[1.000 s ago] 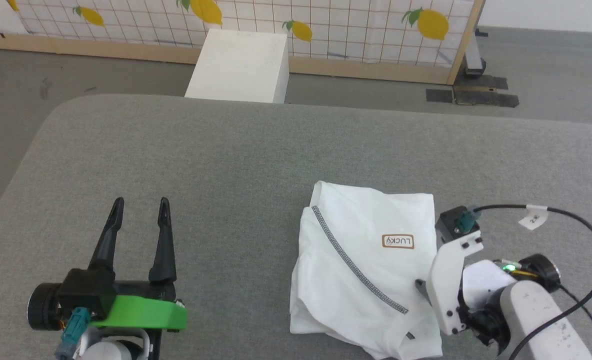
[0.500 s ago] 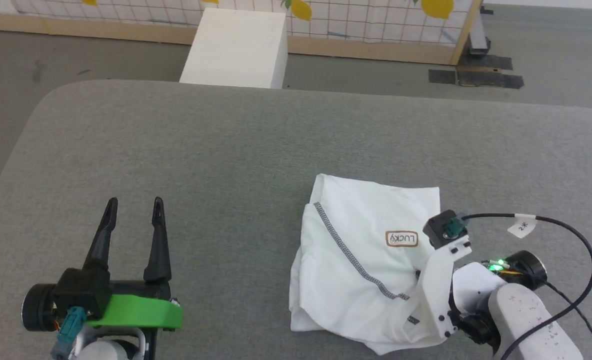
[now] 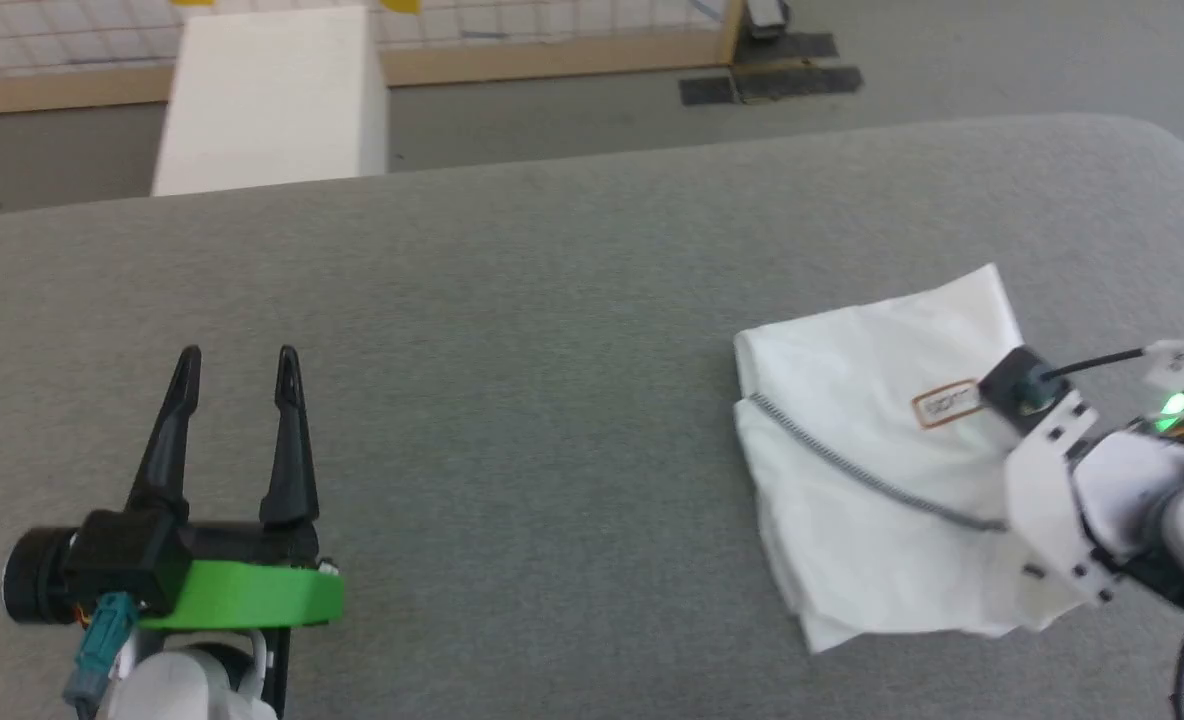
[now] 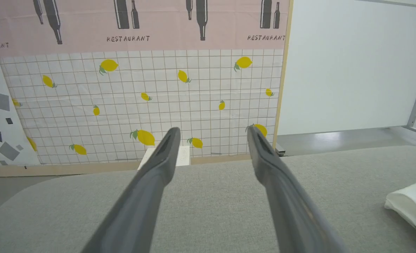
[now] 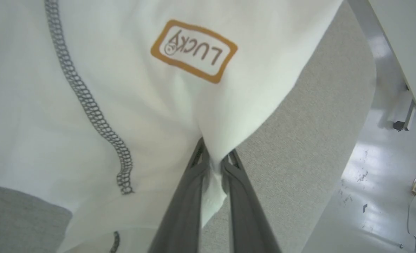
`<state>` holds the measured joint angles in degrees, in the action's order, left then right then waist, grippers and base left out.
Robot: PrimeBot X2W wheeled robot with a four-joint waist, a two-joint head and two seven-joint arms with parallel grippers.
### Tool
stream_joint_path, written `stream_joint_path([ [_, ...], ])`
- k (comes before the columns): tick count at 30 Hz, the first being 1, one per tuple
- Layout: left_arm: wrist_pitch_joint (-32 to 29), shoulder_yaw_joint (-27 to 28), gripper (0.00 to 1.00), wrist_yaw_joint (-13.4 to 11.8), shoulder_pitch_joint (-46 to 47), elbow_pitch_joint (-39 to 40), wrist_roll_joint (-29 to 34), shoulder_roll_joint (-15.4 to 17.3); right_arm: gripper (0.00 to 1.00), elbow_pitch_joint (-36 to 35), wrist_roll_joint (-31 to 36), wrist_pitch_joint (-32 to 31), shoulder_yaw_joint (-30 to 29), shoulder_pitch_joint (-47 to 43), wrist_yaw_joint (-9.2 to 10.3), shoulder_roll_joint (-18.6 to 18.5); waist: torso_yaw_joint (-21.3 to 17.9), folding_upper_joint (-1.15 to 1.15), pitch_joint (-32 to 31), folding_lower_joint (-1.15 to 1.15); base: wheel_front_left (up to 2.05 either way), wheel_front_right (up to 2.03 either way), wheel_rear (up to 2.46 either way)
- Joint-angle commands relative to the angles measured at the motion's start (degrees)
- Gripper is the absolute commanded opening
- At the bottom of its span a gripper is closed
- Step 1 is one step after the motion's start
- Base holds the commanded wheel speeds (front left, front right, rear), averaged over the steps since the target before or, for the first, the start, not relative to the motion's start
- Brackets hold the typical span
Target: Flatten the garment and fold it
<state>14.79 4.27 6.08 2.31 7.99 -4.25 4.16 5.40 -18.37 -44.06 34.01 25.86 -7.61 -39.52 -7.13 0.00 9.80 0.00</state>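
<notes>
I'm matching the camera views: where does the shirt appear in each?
Head: shirt right of centre.
Left wrist: shirt at the lower right edge.
Right wrist: shirt across the upper left, pinched by the right gripper.
Shared landmark: its dark stitched seam.

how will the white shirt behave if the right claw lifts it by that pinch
Likely floppy: the white shirt puckers into a cone where the right claw pinches it. Probably light, since the fabric looks thin. It may unfold rather than rise as one piece, lying in loose folds on the grey table.
</notes>
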Motion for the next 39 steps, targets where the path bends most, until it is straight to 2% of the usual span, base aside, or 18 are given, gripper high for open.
stream_joint_path([
  [1,0.21,-0.27,1.00,0.37,1.63,0.22,0.65,1.10,0.00,0.25,-0.61,1.02,0.45,2.16,0.12,-2.00,-6.67,0.00,5.87,0.00,0.00,0.00,0.00],
  [5,0.21,-0.95,1.00,0.66,3.60,0.65,0.87,2.67,0.00,3.19,-1.00,3.93,-0.89,5.46,0.12,-5.61,-7.89,0.00,9.73,0.00,0.00,0.00,0.00],
  [11,0.21,-1.47,1.00,0.94,5.85,1.35,1.02,5.55,0.00,10.07,1.00,7.99,-6.42,8.31,0.12,-8.21,-7.07,0.00,15.05,0.00,0.00,0.00,0.00],
  [16,0.21,-1.17,1.00,1.01,6.74,1.94,0.82,7.11,0.00,16.85,3.46,9.25,-15.03,9.12,0.12,-8.58,-5.32,0.00,17.89,0.00,0.00,0.00,0.00],
  [20,0.21,-0.73,1.00,0.91,7.14,2.30,0.71,7.90,0.00,21.61,6.03,10.25,-22.80,9.20,0.12,-7.09,-4.11,0.00,19.00,0.00,0.00,0.00,0.00],
  [21,0.21,-0.65,1.00,0.86,7.18,2.34,0.68,8.04,0.17,22.68,7.11,10.65,-24.81,9.16,0.12,-6.55,-3.85,0.00,19.04,0.00,0.00,0.00,0.00],
  [22,0.21,-0.62,1.00,0.83,7.22,2.35,0.64,8.10,0.17,23.12,8.22,11.28,-25.94,9.07,0.12,-6.29,-3.64,0.00,19.07,0.00,0.00,0.00,0.00],
  [23,0.21,-0.58,1.00,0.76,7.22,2.31,0.60,8.17,1.00,23.70,9.51,12.18,-27.72,9.17,0.12,-5.84,-3.49,0.00,19.07,0.00,0.00,0.00,0.00],
  [28,0.21,-0.79,1.00,0.50,7.06,1.70,0.44,8.06,1.00,23.65,16.39,18.76,-34.06,9.79,0.12,-3.59,-3.15,0.00,17.77,0.00,0.00,0.00,0.00],
  [31,0.21,-0.99,1.00,0.21,6.96,1.09,0.00,7.32,1.00,22.14,18.49,25.67,-37.68,10.92,0.12,-1.55,-2.99,0.00,15.50,0.00,0.00,0.00,0.00],
  [35,0.21,-0.76,1.00,-0.37,6.63,-0.04,-0.95,5.78,1.00,18.22,18.24,34.71,-40.36,12.69,0.12,2.43,-2.69,0.00,10.89,0.00,0.00,0.00,0.00],
  [39,0.21,-0.11,1.00,-1.09,5.74,-0.80,-1.94,3.98,1.00,11.99,15.15,40.32,-38.77,13.25,0.12,6.86,-1.79,0.00,5.60,0.00,0.00,0.00,0.00],
])
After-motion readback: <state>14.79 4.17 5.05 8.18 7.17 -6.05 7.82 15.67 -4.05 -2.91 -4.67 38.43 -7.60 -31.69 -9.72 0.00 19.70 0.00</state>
